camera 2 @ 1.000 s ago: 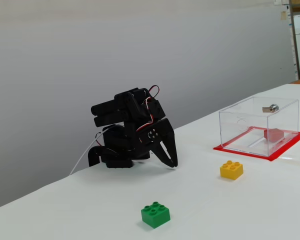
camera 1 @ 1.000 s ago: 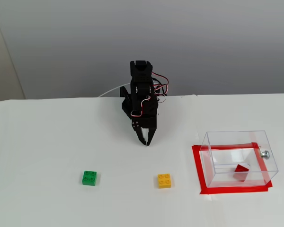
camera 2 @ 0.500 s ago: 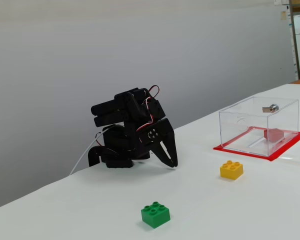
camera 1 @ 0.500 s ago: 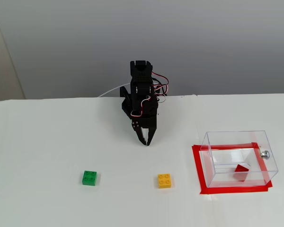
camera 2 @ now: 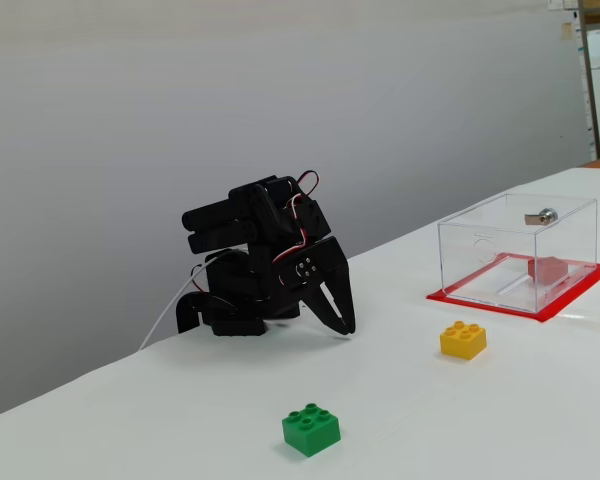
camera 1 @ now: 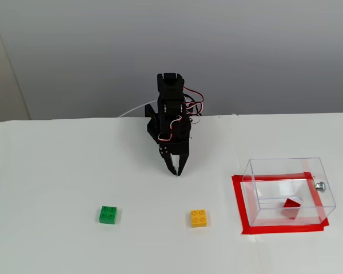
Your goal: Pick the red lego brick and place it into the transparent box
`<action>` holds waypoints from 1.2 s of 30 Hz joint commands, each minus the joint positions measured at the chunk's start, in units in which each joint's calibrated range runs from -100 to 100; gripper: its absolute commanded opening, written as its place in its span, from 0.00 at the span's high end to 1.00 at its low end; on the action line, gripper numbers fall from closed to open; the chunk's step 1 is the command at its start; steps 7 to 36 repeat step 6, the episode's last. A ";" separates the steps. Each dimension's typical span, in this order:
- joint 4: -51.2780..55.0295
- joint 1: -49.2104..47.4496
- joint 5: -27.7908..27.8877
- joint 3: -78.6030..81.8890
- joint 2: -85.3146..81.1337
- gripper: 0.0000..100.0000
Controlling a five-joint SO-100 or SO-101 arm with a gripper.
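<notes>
red lego brick (camera 1: 291, 206) is sitting inside the transparent box (camera 1: 274, 171), near the front right part of its floor in a fixed view, lying flat, though it reads like a little triangle with the point facing up. it's about cubic so no real long axis, and i can't make out which way the studs face. the box stands upright on a red tape rectangle (camera 1: 238, 202) on the white table (camera 1: 57, 171), silver knob (camera 1: 319, 185) on its right wall. tool (camera 1: 176, 172) is folded down in front of the arm (camera 1: 170, 114), tips pointing at the table and pinched nearly together, holding nothing. yellow brick (camera 1: 198, 218) lies studs up between the tool and the box, green brick (camera 1: 108, 214) well off to the left, also studs up. in a fixed view from the side the brick (camera 2: 550, 270) shows through the clear wall.
</notes>
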 commanded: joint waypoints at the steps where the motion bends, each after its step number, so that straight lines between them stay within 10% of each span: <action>1: 0.55 0.15 -0.14 -1.52 -0.42 0.98; 36: 0.55 0.15 -0.14 -1.52 -0.42 0.98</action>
